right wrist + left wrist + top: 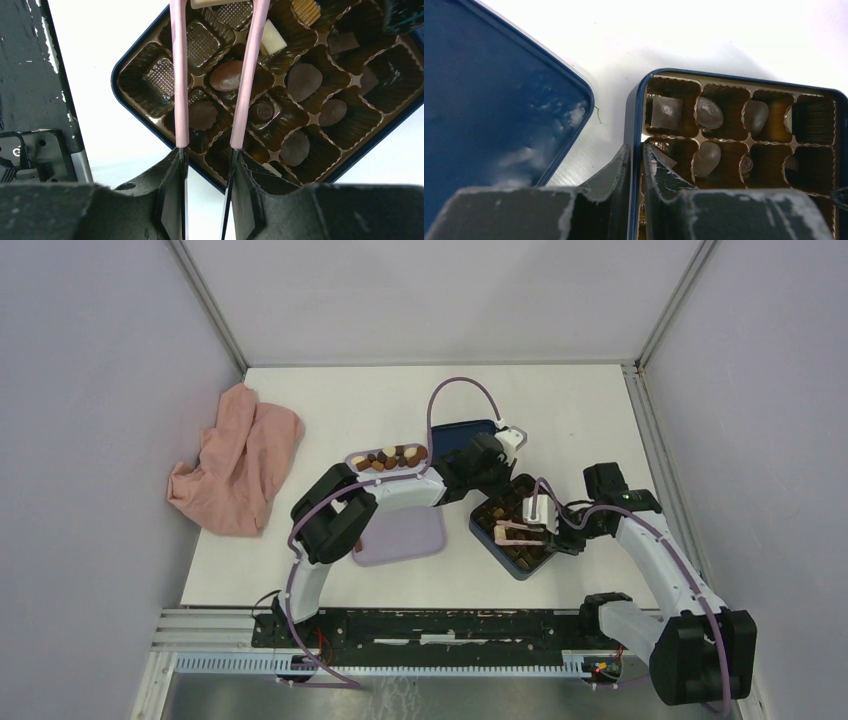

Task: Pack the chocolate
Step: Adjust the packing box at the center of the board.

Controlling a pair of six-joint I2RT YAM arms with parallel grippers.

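The dark blue box (pixel 521 573) with brown compartments lies right of centre and holds several chocolate pieces (pixel 304 80). My left gripper (pixel 495 488) is shut on the box's far-left wall, one finger inside and one outside (pixel 636 159). My right gripper (pixel 553 530) is shut on pink tongs (pixel 178 75) over the box. The tongs' cream-white joined end sits at the top edge of the right wrist view (pixel 220 2). More chocolate pieces (pixel 392 457) lie in a lilac tray behind my left forearm.
The box's dark blue lid (pixel 462 432) lies just behind the box and fills the left of the left wrist view (pixel 489 100). A flat lilac tray (pixel 402 537) lies left of the box. A pink cloth (pixel 238 462) lies at the far left.
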